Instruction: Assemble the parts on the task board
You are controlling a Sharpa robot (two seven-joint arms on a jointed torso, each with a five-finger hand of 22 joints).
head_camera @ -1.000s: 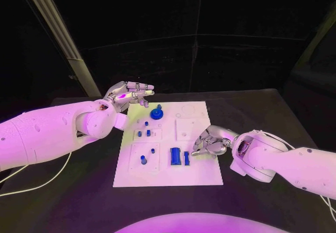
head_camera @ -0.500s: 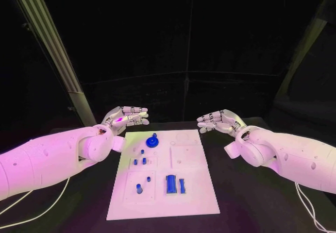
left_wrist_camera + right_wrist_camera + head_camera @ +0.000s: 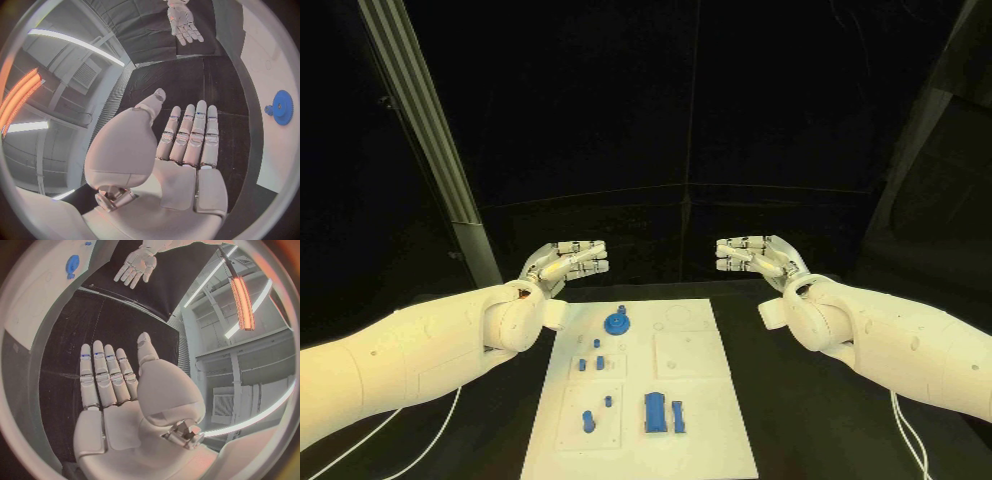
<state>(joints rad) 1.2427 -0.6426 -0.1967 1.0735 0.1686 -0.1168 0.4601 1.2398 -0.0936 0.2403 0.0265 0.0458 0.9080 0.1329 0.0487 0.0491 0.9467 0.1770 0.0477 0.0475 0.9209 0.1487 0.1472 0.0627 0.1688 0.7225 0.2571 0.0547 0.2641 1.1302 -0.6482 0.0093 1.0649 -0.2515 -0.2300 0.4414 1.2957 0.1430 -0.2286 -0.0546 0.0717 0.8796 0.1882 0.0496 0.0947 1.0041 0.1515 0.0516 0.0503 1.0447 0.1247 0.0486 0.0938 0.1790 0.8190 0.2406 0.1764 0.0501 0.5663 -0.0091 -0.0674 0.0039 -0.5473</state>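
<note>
The white task board (image 3: 689, 400) lies on the black table. A blue gear (image 3: 617, 323) stands near its far end, small blue pegs (image 3: 591, 363) sit in the middle left, and two blue blocks (image 3: 661, 412) lie near the front beside more small parts (image 3: 594, 416). My left hand (image 3: 567, 262) and right hand (image 3: 754, 255) are raised beyond the board's far end, fingers straight, holding nothing. In the left wrist view my left hand (image 3: 181, 145) is flat, with the right hand (image 3: 183, 20) and the gear (image 3: 281, 106) beyond. The right wrist view has my right hand (image 3: 115, 385), the left hand (image 3: 136, 264) and the gear (image 3: 72, 265).
A pale metal post (image 3: 430, 150) rises behind the table's left side. Black table surface (image 3: 805, 420) surrounds the board. A white cable (image 3: 387, 430) hangs under my left arm.
My right hand has lifted off the board's front right area and swung up to the far side. My left hand has straightened its fingers. The camera has tilted up.
</note>
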